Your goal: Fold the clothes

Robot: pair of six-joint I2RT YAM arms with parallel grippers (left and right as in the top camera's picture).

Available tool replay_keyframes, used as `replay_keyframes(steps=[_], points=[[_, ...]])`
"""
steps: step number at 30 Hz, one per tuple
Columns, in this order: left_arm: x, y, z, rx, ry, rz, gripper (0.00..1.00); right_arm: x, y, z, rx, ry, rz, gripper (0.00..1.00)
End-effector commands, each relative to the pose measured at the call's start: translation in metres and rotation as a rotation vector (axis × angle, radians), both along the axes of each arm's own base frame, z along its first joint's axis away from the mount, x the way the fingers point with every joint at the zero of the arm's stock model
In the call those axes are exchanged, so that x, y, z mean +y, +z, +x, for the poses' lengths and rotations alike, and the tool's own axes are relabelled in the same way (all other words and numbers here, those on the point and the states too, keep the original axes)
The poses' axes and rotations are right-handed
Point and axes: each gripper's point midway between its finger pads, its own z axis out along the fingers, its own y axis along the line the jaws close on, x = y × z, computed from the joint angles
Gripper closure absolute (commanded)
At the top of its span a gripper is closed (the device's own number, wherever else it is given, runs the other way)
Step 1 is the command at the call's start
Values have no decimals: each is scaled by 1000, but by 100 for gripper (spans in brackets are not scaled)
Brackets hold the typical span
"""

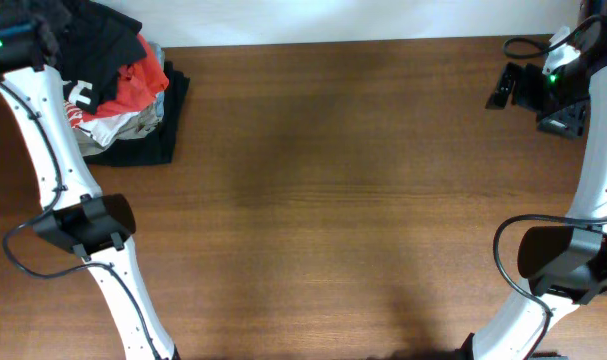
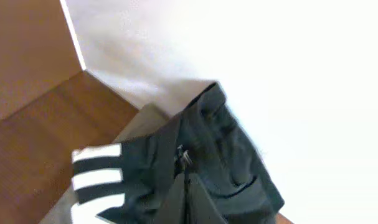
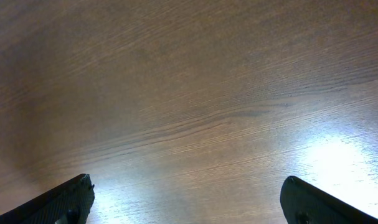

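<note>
The big, soft navy-black T-shirt w/ white printed lettering sits at the far left corner of the brown wooden bench. It is bunched on top of a heap that also has a crumpled red shirt and a beige-grey garment. The left tool reaches over that corner w/ jaws together. The left wrist view shows dark cloth gathered round them, so it looks clamped on a fold of the navy-black T-shirt; the exact pinch point is buried in fabric. Part of the cloth stands up against the white wall, prob. b/c the pinch holds it up off the heap, which would help part it from the others. There's a dark layer under the heap's front edge; can't tell if it's the same garment or another.

The right tool hangs over bare wood at the far right, jaws wide apart, nothing btwn them. It seems parked out of the way, ready to take a second corner.

Judgement: task barely begun, no fold made. The bench's middle is free, likely where the shirt gets spread. Risk: the limp cloth may drag the red shirt along w/ it.
</note>
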Motion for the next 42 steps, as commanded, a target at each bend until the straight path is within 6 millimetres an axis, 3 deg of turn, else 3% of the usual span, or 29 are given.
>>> replay_keyframes(steps=[1, 6, 10, 13, 15, 17, 22, 24, 27, 30, 35, 38, 42], points=[[11, -43, 18, 33, 7, -1, 99, -1, 10, -2, -26, -2, -16, 2], [11, -114, 46, 70, -18, -26, 99, -1, 10, -2, -26, -2, -16, 1], [-11, -157, 76, 31, -103, -50, 99, -1, 10, -2, -26, -2, -16, 1], [-32, -182, 84, 65, -152, -32, 100, -1, 10, -2, -26, -2, -17, 1], [-44, -183, 86, 77, -178, -22, 99, -1, 10, -2, -26, -2, -16, 1], [-64, -171, 91, 49, -253, -53, 100, -1, 10, -2, -26, -2, -16, 2], [-91, -118, 87, 21, -368, 16, 99, -1, 10, -2, -26, -2, -17, 1], [-84, -98, 81, 22, -322, 60, 98, -1, 10, -2, -26, -2, -16, 1], [-74, -77, 74, 7, -289, 81, 87, -1, 10, -2, -26, -2, -16, 2], [-56, -70, 66, 18, -248, 87, 86, -1, 10, -2, -26, -2, -16, 2], [-8, -77, 45, 92, -70, 150, 87, -1, 10, -2, -26, -2, -16, 1], [6, -83, 41, 108, -40, 153, 87, -1, 10, -2, -26, -2, -16, 1], [20, -115, 43, 146, -26, 141, 87, -1, 10, -2, -26, -2, -16, 1]])
